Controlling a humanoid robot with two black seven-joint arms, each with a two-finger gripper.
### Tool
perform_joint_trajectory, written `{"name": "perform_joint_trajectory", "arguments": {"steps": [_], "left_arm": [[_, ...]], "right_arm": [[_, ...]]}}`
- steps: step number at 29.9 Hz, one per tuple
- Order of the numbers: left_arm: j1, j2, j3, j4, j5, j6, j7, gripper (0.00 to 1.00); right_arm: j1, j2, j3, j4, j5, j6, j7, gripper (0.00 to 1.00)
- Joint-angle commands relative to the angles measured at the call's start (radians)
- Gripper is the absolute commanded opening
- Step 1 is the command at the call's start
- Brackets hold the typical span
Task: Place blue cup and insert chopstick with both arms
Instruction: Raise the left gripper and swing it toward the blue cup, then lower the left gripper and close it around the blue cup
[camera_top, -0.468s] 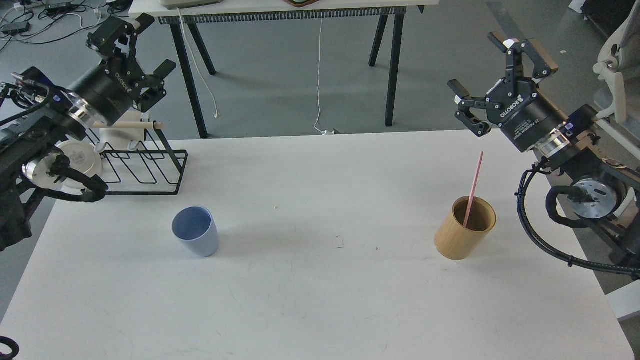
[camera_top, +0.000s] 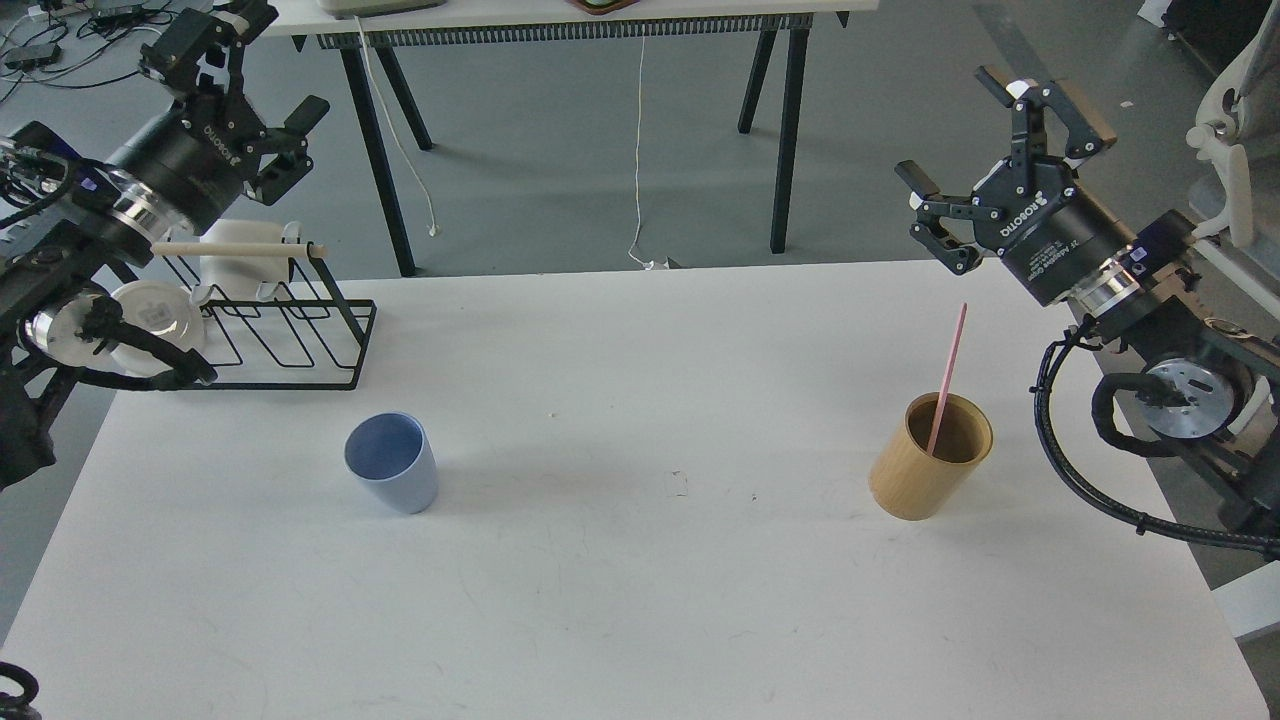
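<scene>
The pale blue cup stands upright and empty on the white table, left of centre. The thin pink chopstick leans inside the tan wooden holder on the right side of the table. My left gripper is open and empty, raised at the far left above the black wire rack, well away from the cup. My right gripper is open and empty, raised at the far right, above and behind the holder.
The wire rack at the back left carries a pale wooden rod, a white mug and a white plate. A second table stands behind, with a hanging white cable. My right arm's cables hang at the table's right edge.
</scene>
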Motion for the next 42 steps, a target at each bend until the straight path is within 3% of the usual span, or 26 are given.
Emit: {"name": "perform_joint_trajectory", "arguments": {"steps": [1, 6, 15, 20, 26, 35, 42], "left_arm": [[-0.008, -0.006, -0.017, 0.004, -0.007, 0.000, 0.000, 1.00], [-0.022, 0.041, -0.049, -0.068, 0.000, 0.000, 0.000, 1.00], [-0.105, 0.316, -0.010, -0.337, 0.291, 0.000, 0.000, 1.00], [-0.137, 0.440, 0.148, -0.554, 0.662, 0.000, 0.000, 1.00], [-0.144, 0.497, 0.320, -0.670, 0.951, 0.000, 0.000, 1.00], [-0.109, 0.456, 0.408, -0.676, 1.132, 0.000, 0.000, 1.00], [-0.059, 0.384, 0.409, -0.589, 1.197, 0.000, 0.000, 1.00]], "right_arm": [[0.000, 0.001, 0.006, 0.000, 0.000, 0.000, 0.000, 0.99], [-0.002, 0.000, 0.005, -0.002, 0.000, 0.000, 0.000, 0.99], [0.001, -0.009, 0.009, -0.048, -0.001, 0.000, 0.000, 0.99], [-0.003, -0.020, 0.011, -0.051, -0.001, 0.000, 0.000, 0.99], [-0.017, -0.025, 0.009, -0.057, -0.001, 0.000, 0.000, 0.99], [-0.023, -0.034, 0.011, -0.065, -0.001, 0.000, 0.000, 0.99], [-0.025, -0.055, 0.011, -0.066, -0.001, 0.000, 0.000, 0.99]]}}
